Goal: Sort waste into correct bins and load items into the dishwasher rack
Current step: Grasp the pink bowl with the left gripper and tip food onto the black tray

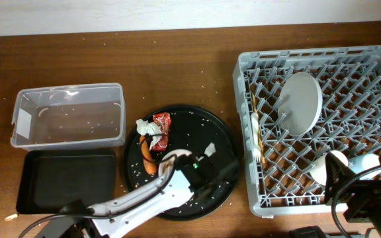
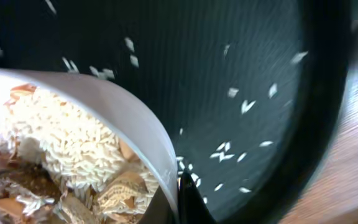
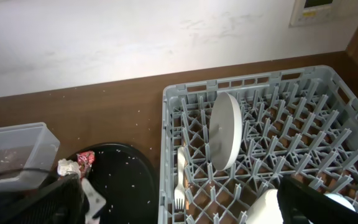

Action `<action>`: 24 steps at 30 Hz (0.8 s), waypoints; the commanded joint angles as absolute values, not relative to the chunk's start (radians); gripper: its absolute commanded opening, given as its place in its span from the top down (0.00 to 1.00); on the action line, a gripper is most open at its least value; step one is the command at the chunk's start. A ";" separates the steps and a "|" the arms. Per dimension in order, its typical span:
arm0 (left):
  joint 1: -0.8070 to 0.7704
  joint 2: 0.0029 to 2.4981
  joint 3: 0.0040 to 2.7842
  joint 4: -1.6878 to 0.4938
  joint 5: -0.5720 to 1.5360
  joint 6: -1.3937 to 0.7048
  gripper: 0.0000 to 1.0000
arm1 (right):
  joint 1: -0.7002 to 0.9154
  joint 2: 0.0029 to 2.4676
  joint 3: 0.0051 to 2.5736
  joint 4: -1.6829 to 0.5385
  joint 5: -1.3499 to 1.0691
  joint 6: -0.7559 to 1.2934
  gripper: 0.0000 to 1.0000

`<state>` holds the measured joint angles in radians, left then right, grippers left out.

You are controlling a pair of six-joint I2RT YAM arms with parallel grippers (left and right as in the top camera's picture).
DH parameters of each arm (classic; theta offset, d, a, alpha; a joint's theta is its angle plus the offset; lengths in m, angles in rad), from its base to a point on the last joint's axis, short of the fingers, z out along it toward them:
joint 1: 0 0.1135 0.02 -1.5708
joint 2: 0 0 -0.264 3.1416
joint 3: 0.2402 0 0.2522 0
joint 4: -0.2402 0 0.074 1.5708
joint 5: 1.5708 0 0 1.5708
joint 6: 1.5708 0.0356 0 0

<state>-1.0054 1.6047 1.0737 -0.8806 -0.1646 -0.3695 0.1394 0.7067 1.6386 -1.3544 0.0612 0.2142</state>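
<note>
My left gripper [image 1: 185, 162] is shut on the rim of a white bowl [image 1: 172, 156] over the large round black tray [image 1: 220, 142]. In the left wrist view the fingers [image 2: 180, 198] pinch the bowl's wall [image 2: 129, 118], and the bowl holds white rice with brown scraps [image 2: 67, 155]. A crumpled tissue [image 1: 147, 128], a red wrapper [image 1: 162, 123] and a carrot [image 1: 147, 159] lie on that tray. The grey rack [image 1: 243, 119] holds an upright pale plate [image 1: 300, 102], a white fork [image 1: 255, 125], chopsticks [image 1: 260, 147] and two cups [image 1: 329, 165]. My right gripper [image 3: 179, 210] is open and empty above the rack's near edge.
A clear plastic tub [image 1: 68, 116] stands at the left, with a shallow black rectangular tray [image 1: 68, 180] in front of it. Loose rice grains [image 2: 241, 106] dot the round tray and the wooden table. My left arm [image 1: 131, 205] crosses the front left.
</note>
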 commanded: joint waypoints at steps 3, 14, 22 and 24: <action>-0.954 1.604 1.185 -0.882 -0.172 -0.381 1.00 | 0.144 0.707 1.639 -1.351 0.056 0.222 0.01; -0.716 1.572 1.246 -0.959 -0.068 -0.424 1.00 | 0.144 0.707 1.639 -1.351 0.056 0.222 0.01; -0.363 1.333 1.240 -1.209 -0.043 -0.477 1.00 | 0.144 0.707 1.639 -1.351 0.056 0.222 0.01; -0.263 1.302 1.222 -1.215 -0.007 -0.446 1.00 | 0.144 0.707 1.639 -1.351 0.056 0.222 0.01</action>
<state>-0.4244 1.3670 1.2278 -1.1904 -0.0475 -0.4618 0.1394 0.7067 1.6382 -1.3544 0.0605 0.2142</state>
